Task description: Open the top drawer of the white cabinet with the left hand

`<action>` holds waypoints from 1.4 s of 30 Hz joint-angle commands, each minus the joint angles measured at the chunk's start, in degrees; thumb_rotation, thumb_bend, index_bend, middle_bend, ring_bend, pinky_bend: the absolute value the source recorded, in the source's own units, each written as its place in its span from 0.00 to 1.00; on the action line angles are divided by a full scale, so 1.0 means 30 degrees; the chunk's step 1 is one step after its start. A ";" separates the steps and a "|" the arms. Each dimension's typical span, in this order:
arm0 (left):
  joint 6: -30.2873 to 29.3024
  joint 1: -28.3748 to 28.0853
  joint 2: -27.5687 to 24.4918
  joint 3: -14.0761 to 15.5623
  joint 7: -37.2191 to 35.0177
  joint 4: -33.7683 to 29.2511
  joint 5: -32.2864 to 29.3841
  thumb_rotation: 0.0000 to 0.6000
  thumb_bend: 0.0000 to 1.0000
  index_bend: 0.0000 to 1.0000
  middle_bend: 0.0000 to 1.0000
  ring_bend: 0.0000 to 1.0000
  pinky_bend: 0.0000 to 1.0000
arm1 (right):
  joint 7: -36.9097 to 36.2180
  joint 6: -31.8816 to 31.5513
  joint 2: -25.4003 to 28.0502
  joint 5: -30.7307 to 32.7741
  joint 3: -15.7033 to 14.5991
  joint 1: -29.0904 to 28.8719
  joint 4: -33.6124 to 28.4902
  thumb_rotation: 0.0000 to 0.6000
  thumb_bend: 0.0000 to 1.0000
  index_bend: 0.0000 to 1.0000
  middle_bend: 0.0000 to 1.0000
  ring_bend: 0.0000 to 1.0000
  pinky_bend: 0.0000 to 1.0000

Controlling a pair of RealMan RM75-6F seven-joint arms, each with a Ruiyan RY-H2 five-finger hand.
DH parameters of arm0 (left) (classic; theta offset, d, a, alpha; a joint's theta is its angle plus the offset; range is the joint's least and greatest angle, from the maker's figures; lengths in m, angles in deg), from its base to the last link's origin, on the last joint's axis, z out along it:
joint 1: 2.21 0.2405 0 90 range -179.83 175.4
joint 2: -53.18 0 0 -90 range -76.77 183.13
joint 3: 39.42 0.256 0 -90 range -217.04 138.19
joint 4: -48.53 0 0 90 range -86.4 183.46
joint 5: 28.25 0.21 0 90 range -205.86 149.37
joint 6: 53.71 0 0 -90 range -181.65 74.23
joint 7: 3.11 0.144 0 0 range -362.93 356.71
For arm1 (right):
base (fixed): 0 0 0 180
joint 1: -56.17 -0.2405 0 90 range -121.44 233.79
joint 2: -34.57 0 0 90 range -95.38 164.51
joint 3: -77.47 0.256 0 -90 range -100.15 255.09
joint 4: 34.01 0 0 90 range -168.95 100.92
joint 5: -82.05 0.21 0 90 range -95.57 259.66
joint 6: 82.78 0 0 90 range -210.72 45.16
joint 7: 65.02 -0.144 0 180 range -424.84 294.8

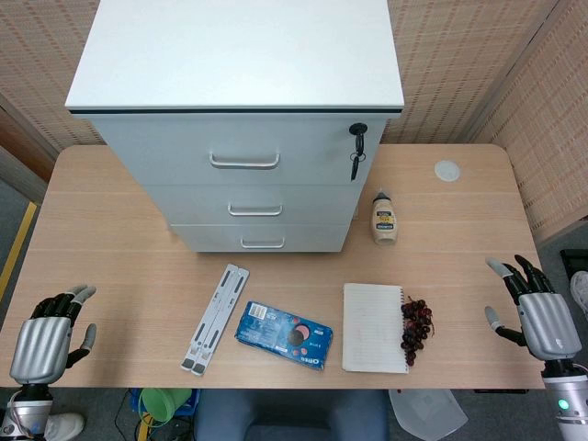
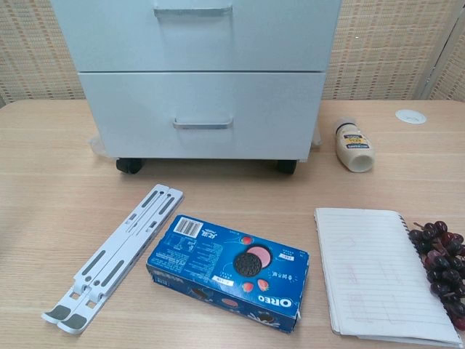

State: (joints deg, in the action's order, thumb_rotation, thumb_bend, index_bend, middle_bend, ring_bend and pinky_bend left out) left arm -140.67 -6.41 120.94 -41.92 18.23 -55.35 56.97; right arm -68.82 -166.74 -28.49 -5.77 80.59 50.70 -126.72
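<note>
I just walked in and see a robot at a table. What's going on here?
Nothing is being handled yet. The robot's left hand and right hand hover empty over the near corners of the wooden table. The white three-drawer cabinet stands at the back, its top drawer shut. A blue Oreo cookie box and a lined notebook lie in front.

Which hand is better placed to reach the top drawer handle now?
Neither is clearly closer: left hand and right hand both hover open over the table's near corners. Top drawer handle sits left of centre, slightly favouring left.
</note>
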 commanded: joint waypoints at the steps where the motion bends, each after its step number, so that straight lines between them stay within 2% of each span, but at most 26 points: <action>1: 0.0008 -0.0010 0.0006 -0.0001 0.0016 0.0002 -0.0017 1.00 0.43 0.20 0.21 0.24 0.24 | 0.0006 -0.0006 0.0006 -0.0002 -0.0002 0.0002 -0.0001 1.00 0.34 0.14 0.20 0.11 0.14; 16: 0.0126 -0.0350 0.0011 -0.0218 -0.0623 0.0398 0.0277 1.00 0.43 0.21 0.21 0.24 0.24 | -0.0118 -0.0295 0.0019 -0.0168 -0.0089 0.0162 0.0012 1.00 0.34 0.14 0.20 0.11 0.14; 18: 0.0166 -0.0474 -0.0003 -0.0290 -0.0691 0.0460 0.0406 1.00 0.43 0.22 0.22 0.26 0.24 | -0.0140 -0.0344 -0.0014 -0.0214 -0.0095 0.0173 0.0042 1.00 0.34 0.14 0.20 0.11 0.14; 20: 0.0196 -0.0643 -0.0063 -0.0389 -0.0772 0.0470 0.0622 1.00 0.43 0.22 0.23 0.37 0.24 | -0.0179 -0.0357 -0.0031 -0.0207 -0.0085 0.0176 0.0082 1.00 0.34 0.14 0.20 0.11 0.14; 23: 0.0207 -0.1003 -0.0193 -0.0652 -0.1410 0.0219 0.1110 1.00 0.43 0.22 0.31 0.40 0.25 | -0.0197 -0.0309 -0.0032 -0.0246 -0.0088 0.0135 0.0116 1.00 0.34 0.14 0.20 0.11 0.14; 25: -0.0012 -0.1347 -0.0146 -0.0982 -0.1777 0.0285 0.1740 1.00 0.43 0.24 0.40 0.44 0.30 | -0.0212 -0.0264 -0.0039 -0.0290 -0.0083 0.0085 0.0122 1.00 0.34 0.14 0.20 0.11 0.14; 26: -0.0118 -0.1526 -0.0086 -0.1153 -0.1870 0.0392 0.2034 1.00 0.43 0.25 0.44 0.48 0.36 | -0.0217 -0.0243 -0.0044 -0.0312 -0.0081 0.0061 0.0121 1.00 0.34 0.14 0.20 0.11 0.14; 30: -0.0173 -0.2429 0.0118 -0.1996 -0.2616 0.0561 0.2696 1.00 0.43 0.29 0.58 0.60 0.69 | -0.0233 -0.0191 -0.0080 -0.0379 -0.0076 -0.0012 0.0136 1.00 0.34 0.14 0.20 0.11 0.15; 31: 0.0003 -0.2758 0.0086 -0.2256 -0.3009 0.0510 0.2721 1.00 0.43 0.30 0.60 0.62 0.74 | -0.0237 -0.0171 -0.0086 -0.0382 -0.0076 -0.0027 0.0138 1.00 0.34 0.14 0.20 0.11 0.15; 33: 0.0304 -0.3237 0.0014 -0.2668 -0.3434 0.0459 0.2614 1.00 0.43 0.32 0.63 0.64 0.82 | -0.0245 -0.0162 -0.0084 -0.0381 -0.0084 -0.0031 0.0144 1.00 0.34 0.14 0.20 0.11 0.15; 35: 0.0622 -0.3709 -0.0086 -0.3073 -0.3323 0.0390 0.2471 1.00 0.43 0.34 0.63 0.65 0.84 | -0.0251 -0.0160 -0.0090 -0.0379 -0.0094 -0.0028 0.0157 1.00 0.34 0.14 0.20 0.11 0.15; 38: 0.0414 -0.4256 0.0261 -0.3792 -0.2776 0.0439 0.2379 1.00 0.43 0.38 0.64 0.64 0.82 | -0.0255 -0.0155 -0.0098 -0.0360 -0.0093 -0.0031 0.0171 1.00 0.34 0.14 0.20 0.11 0.15; 42: 0.0162 -0.4804 0.0814 -0.4419 -0.2524 0.0434 0.2207 1.00 0.43 0.42 0.60 0.57 0.66 | -0.0271 -0.0082 -0.0136 -0.0350 -0.0083 -0.0086 0.0216 1.00 0.34 0.14 0.20 0.11 0.15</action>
State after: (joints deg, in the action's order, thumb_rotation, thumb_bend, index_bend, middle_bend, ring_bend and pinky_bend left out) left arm -139.82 -20.29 122.83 -54.61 10.60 -54.08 63.86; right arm -69.65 -166.95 -28.91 -6.82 80.34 50.42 -126.07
